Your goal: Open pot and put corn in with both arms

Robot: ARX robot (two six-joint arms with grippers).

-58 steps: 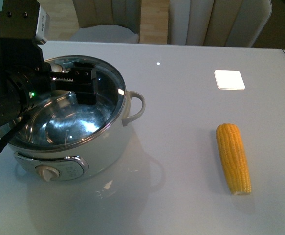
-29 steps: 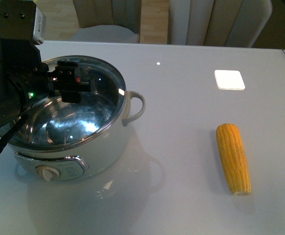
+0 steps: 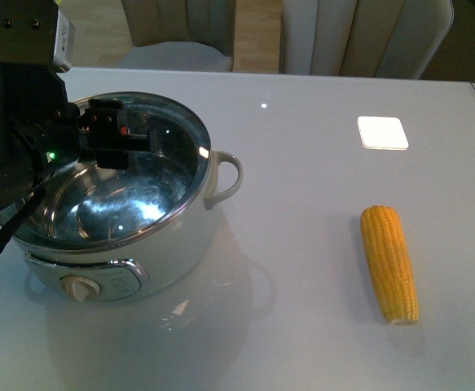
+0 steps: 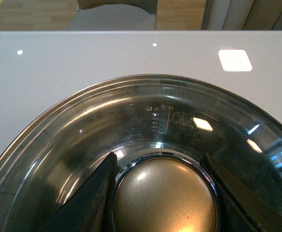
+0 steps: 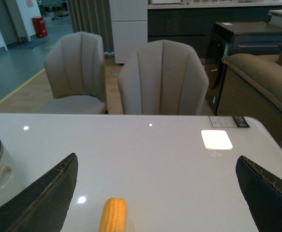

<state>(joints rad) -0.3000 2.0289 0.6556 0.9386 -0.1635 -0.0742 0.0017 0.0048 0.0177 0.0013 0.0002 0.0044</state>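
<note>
Black wedge-shaped fingers (image 4: pixel 95 198) of the left gripper (image 4: pixel 159 157) are drawn in against both sides of the lid knob (image 4: pixel 165 198), a smooth dome of dull gold tone with a chrome collar, at the bottom of the left wrist frame. The opening step looks to be in hand. Next comes a steady, level lift of the domed glass lid (image 4: pixel 131 111), which is likely slick and heavy. Beneath it is the round white pot (image 3: pixel 180 236) with its steel rim, at the left of the front frame. The right gripper (image 5: pixel 156 159) hangs spread wide and empty. The ridged, tapered yellow corn cob (image 3: pixel 390 262) lies at lower right on the glossy white table (image 3: pixel 302 163), well apart from the pot.
</note>
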